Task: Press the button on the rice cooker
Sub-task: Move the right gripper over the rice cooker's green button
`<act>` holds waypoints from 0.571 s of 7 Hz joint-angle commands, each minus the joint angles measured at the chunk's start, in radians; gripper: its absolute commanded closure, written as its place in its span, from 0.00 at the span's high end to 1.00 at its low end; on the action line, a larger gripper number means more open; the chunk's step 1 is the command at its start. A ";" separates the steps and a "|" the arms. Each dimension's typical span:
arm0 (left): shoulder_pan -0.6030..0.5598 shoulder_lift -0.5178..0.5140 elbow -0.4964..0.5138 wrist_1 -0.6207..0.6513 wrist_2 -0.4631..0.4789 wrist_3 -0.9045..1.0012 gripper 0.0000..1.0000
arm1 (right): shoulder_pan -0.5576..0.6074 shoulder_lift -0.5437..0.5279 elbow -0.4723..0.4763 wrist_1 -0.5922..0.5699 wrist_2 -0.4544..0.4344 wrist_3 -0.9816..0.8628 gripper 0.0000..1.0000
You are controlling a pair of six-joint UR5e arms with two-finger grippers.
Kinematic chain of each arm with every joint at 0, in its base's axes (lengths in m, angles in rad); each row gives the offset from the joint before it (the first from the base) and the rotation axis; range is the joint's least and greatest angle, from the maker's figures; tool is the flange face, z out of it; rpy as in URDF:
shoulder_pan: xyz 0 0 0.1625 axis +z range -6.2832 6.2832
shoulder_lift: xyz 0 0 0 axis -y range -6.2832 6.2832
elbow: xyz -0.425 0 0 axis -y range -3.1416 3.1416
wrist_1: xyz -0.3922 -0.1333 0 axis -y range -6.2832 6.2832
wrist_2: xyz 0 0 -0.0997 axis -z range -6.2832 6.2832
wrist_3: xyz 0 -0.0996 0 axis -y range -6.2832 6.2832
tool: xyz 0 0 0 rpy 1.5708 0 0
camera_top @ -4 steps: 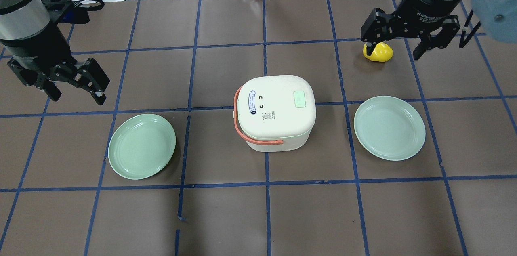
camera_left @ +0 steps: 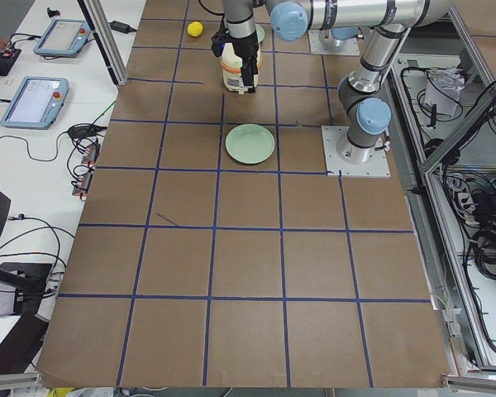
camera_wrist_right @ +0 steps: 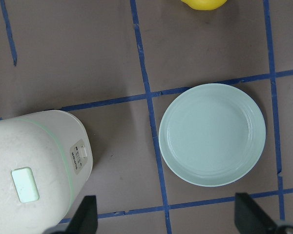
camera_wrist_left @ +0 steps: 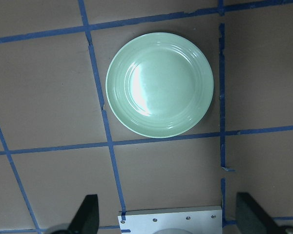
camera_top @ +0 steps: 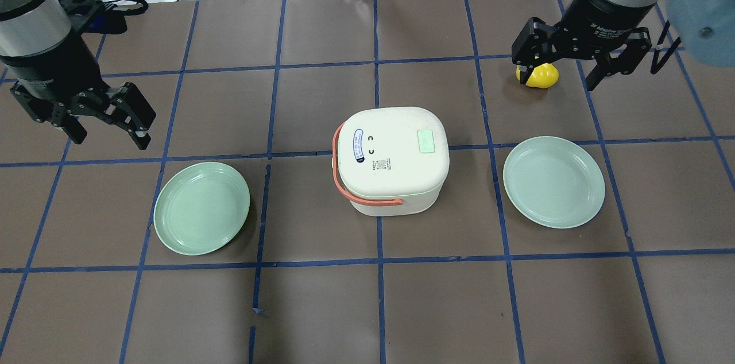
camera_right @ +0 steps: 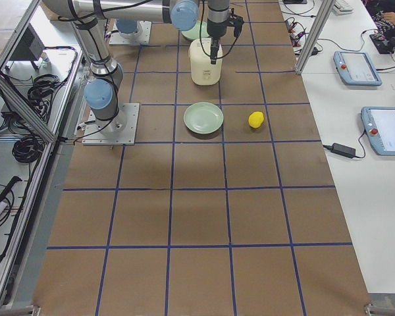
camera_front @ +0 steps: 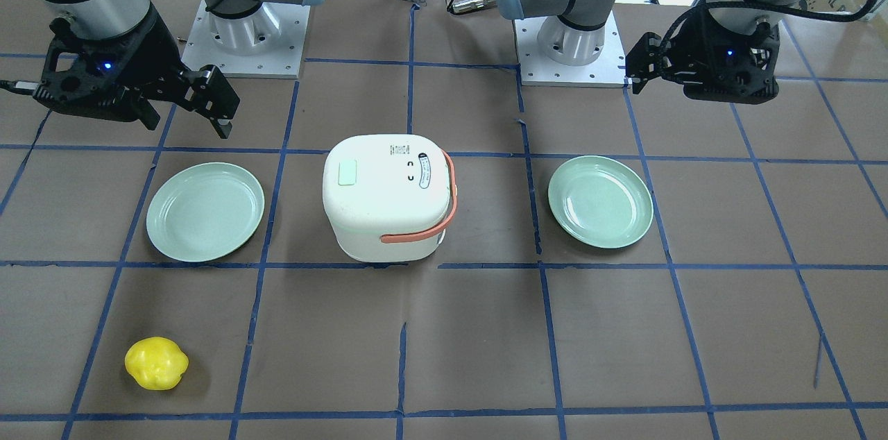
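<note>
Rice cooker (camera_top: pixel 390 160) centred on table (camera_top: pixel 321 306); pale green button (camera_top: pixel 425 140) on lid, toward right gripper (camera_top: pixel 556 70). Left gripper (camera_top: pixel 108 127) and right gripper both spread wide, empty. Rigid shell, likely light, could slide: press button straight down, gently.

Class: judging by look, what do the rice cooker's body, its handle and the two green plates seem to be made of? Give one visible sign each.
Rice cooker body: likely matte cream plastic; rounded moulded corners, dull surface.
Handle: probably orange plastic or silicone; thin smooth band.
Plates: glossy pale green, ceramic or melamine; highlights show, cannot tell which.
</note>
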 commanded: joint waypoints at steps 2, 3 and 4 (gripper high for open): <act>0.000 -0.001 0.000 0.000 0.000 0.000 1.00 | 0.018 -0.004 -0.001 -0.010 0.079 0.017 0.92; 0.000 -0.001 0.000 0.000 0.002 0.000 1.00 | 0.062 -0.002 0.006 -0.032 0.129 0.024 0.85; 0.000 -0.001 0.000 0.000 0.000 0.000 1.00 | 0.110 0.002 0.022 -0.033 0.132 0.042 0.75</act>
